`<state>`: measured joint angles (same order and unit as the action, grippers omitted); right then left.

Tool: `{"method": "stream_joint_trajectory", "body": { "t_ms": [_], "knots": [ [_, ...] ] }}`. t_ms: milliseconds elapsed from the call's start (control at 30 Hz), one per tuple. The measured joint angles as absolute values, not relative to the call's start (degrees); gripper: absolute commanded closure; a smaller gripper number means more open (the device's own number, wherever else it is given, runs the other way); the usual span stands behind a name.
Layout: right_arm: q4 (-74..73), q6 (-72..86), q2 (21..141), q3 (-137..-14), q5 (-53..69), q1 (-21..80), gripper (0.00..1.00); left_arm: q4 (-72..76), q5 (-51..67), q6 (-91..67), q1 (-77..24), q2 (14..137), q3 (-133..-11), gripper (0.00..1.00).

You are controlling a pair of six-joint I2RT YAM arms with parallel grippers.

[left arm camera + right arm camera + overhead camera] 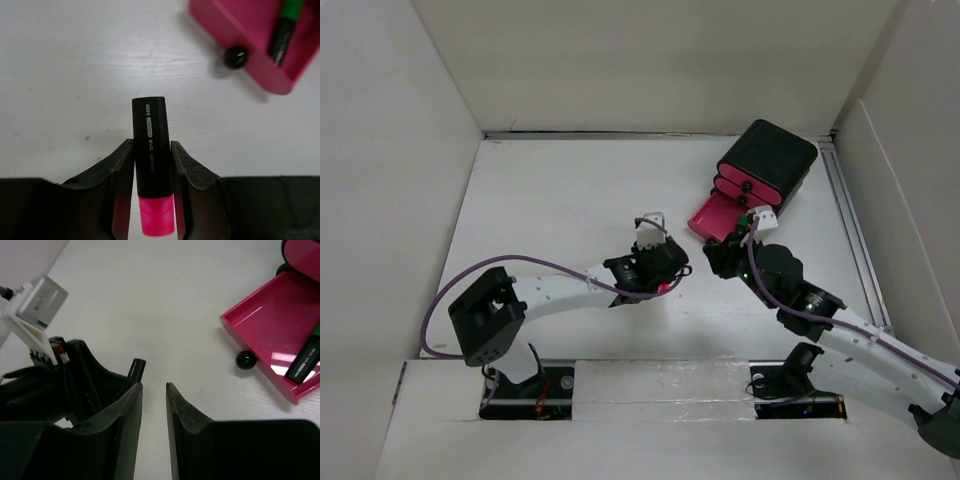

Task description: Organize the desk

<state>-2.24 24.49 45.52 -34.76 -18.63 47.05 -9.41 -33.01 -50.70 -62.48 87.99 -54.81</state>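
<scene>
**Top view.** The white surface (pixel 560 200), walled by white panels (pixel 390 150), carries a black box (pixel 767 160) near its far right corner. One pink drawer (pixel 712 215) of the box is pulled out toward the arms. The left arm (pixel 560 285) reaches to mid-surface. The right arm (pixel 820 310) ends just before the open drawer.

**Left wrist view.** The left jaws pinch a highlighter (pixel 150 135) by its black barrel. Its pink end sits back between them and its black end projects forward over bare surface. It is held clear of the surface. Ahead and to the right is the drawer's corner with a round black knob (pixel 235 56). A green-and-black marker (pixel 282 30) lies inside the drawer.

**Right wrist view.** The right jaws stand spread by a narrow gap with nothing between them, and bare surface shows beneath and ahead. The drawer lies ahead to their right. The left jaws and the highlighter's tip sit just to their left.
</scene>
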Motion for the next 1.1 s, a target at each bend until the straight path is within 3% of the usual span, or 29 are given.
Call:
{"method": "stream_joint_trajectory", "body": {
  "t_ms": [167,533,833,867,1000,1100],
  "knots": [
    [-4.62,25.80,41.52,-33.89,-20.60,45.80,0.70,-3.40,-29.82,-45.19,-59.86,90.61,-62.85,1.00],
    [-11.03,27.88,30.81,-32.77,-25.67,45.34,0.70,7.97,-20.16,-38.52,-52.66,111.98,-84.95,1.00],
    [-12.53,28.12,30.30,-32.32,-25.45,45.34,0.69,10.15,-15.03,-38.35,-49.80,123.87,-95.59,0.95],
    [-12.53,28.14,30.35,-32.12,-25.36,45.34,0.69,10.04,-14.85,-38.33,-49.89,124.70,-96.75,0.92],
    [-12.86,28.12,30.41,-31.83,-24.93,45.34,0.69,10.33,-14.26,-38.17,-50.19,126.82,-100.38,0.59],
    [-12.86,28.12,30.39,-31.79,-24.84,45.34,0.69,10.39,-13.61,-37.87,-50.26,127.13,-100.95,0.48]
  ]
}}
